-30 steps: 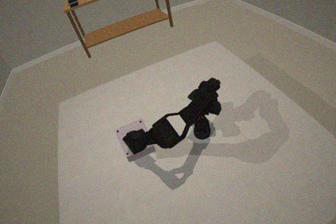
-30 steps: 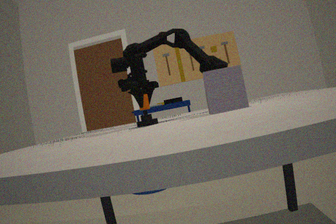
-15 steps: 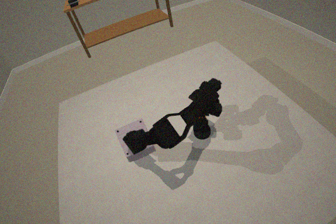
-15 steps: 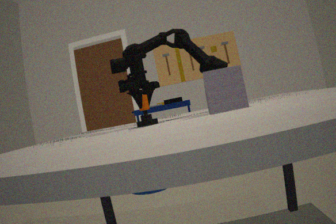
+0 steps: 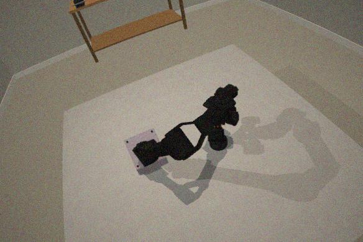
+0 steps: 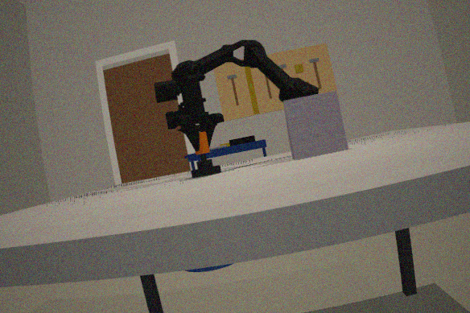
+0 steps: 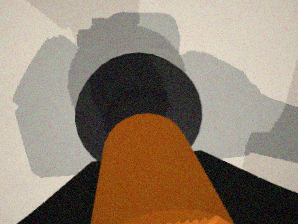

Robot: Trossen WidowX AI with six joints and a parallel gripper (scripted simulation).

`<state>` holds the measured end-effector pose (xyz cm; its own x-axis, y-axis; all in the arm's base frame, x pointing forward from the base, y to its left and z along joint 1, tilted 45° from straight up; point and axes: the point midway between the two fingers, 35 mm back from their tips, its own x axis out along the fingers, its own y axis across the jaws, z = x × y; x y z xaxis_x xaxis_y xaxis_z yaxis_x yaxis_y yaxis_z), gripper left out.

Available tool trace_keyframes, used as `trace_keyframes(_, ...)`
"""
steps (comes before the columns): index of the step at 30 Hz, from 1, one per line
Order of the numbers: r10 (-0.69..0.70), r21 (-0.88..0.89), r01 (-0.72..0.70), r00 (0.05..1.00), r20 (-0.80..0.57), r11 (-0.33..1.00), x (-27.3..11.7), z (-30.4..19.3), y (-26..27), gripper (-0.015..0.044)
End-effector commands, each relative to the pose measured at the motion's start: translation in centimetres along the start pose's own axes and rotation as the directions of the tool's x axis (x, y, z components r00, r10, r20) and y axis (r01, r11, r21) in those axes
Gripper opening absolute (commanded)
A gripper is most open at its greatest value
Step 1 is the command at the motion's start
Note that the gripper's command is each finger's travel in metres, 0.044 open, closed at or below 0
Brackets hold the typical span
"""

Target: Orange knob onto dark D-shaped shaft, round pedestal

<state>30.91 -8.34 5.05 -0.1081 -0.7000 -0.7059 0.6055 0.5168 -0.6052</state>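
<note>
The tool (image 6: 203,142) is closed on the orange knob (image 6: 203,142) (image 7: 150,170), one black finger to either side of it. In the exterior view the knob stands close to upright, its long axis running up and down, much in line with the tool that points down at the surface (image 6: 241,206) (image 5: 102,187) (image 7: 25,200). It tapers (a bit like a blunt cone), the narrow end up and the wider end down toward the round pedestal (image 6: 206,170) (image 5: 218,142) (image 7: 90,117). The knob's lower end is above the pedestal's base, with a short dark stretch showing between them; how far the shaft sits in the hole, I cannot tell. In the wrist view the knob overlaps the near side of the pedestal's dark disc. Which way its flat side faces is hidden.
</note>
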Motion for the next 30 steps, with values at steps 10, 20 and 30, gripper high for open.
trace_keyframes(10, 0.002, 0.004, -0.002, 1.000, 0.004, 1.000, 0.15, 0.25, -0.07, 0.0000)
trace_keyframes(20, 0.002, 0.004, -0.002, 1.000, 0.004, 1.000, 0.21, 0.08, -0.04, 0.0000)
trace_keyframes(30, 0.002, 0.060, -0.003, 1.000, 0.004, 0.998, -0.27, -0.13, 0.09, 0.0000)
